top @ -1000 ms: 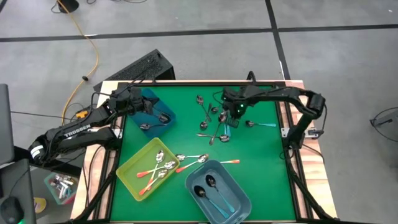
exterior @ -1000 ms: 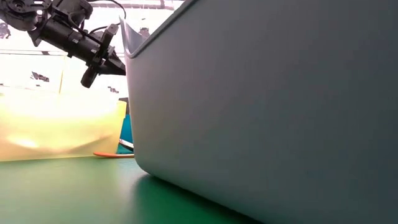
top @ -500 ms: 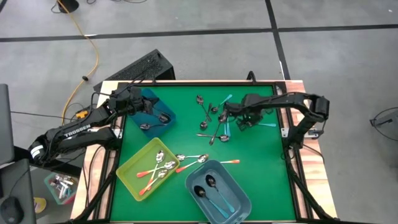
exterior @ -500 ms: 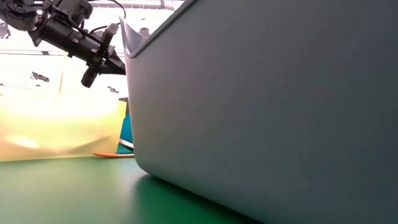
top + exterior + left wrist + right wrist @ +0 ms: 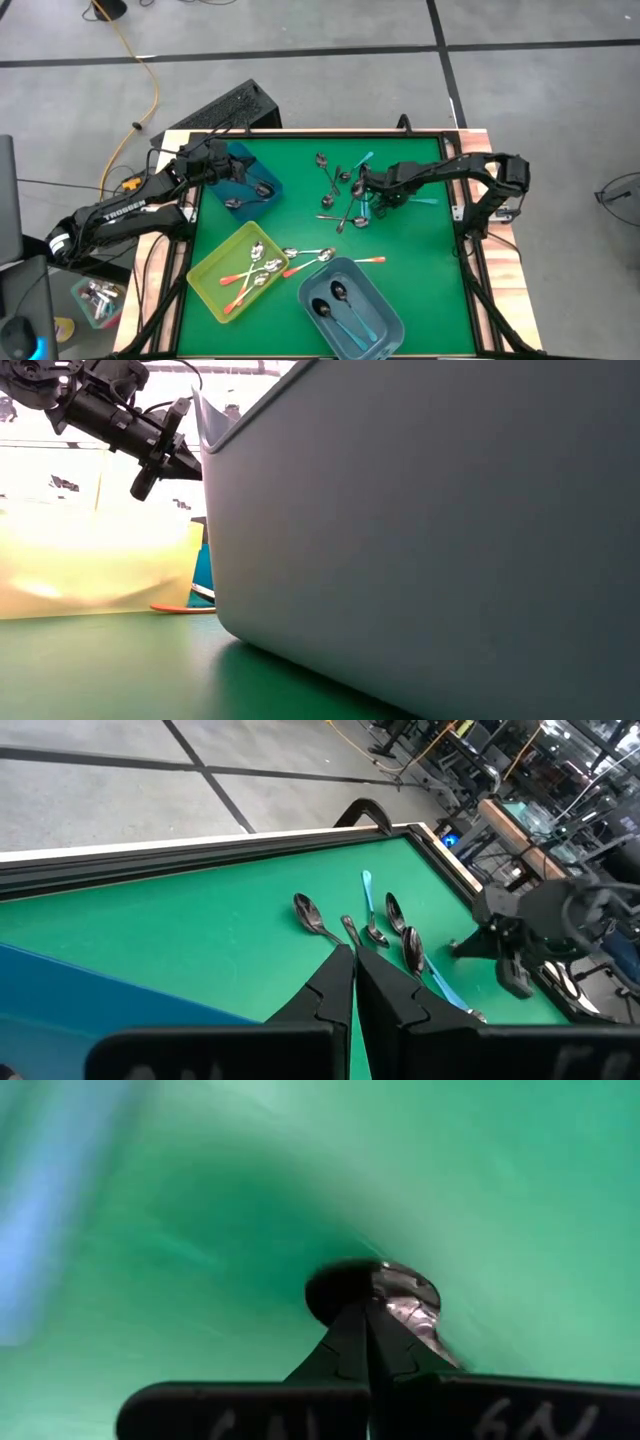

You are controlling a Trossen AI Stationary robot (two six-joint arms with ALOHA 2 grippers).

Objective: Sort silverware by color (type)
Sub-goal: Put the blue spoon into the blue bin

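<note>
Loose silverware lies in a pile (image 5: 340,190) at the table's far middle: dark spoons and teal-handled ones. My right gripper (image 5: 365,190) is shut and points down over this pile. In the right wrist view its tips (image 5: 365,1310) stand at the bowl of a dark spoon (image 5: 400,1292) lying on the green mat. One teal-handled spoon (image 5: 420,200) lies to the right of the pile. An orange-handled spoon (image 5: 360,262) and silver spoons (image 5: 305,252) lie nearer. My left gripper (image 5: 238,172) hangs shut over the blue bin (image 5: 262,172), holding nothing. My right gripper comes down from above with shut fingers, right at the bowl of the dark spoon (image 5: 412,1302). I cannot tell whether the tips touch it. The spoon lies flat on the mat.
A blue bin at the far left holds dark spoons. A yellow-green bin (image 5: 215,262) holds orange-handled spoons. A grey-blue bin (image 5: 385,318) at the near edge holds teal-handled spoons, and its wall (image 5: 430,530) fills the low view. Bare green mat lies at the right near side.
My right gripper has moved slightly right, toward the table's near edge and downward, onto the pile of spoons, rolling about its own pointing line as it went. It has stayed shut. The teal-handled spoon at the right has shifted slightly left.
</note>
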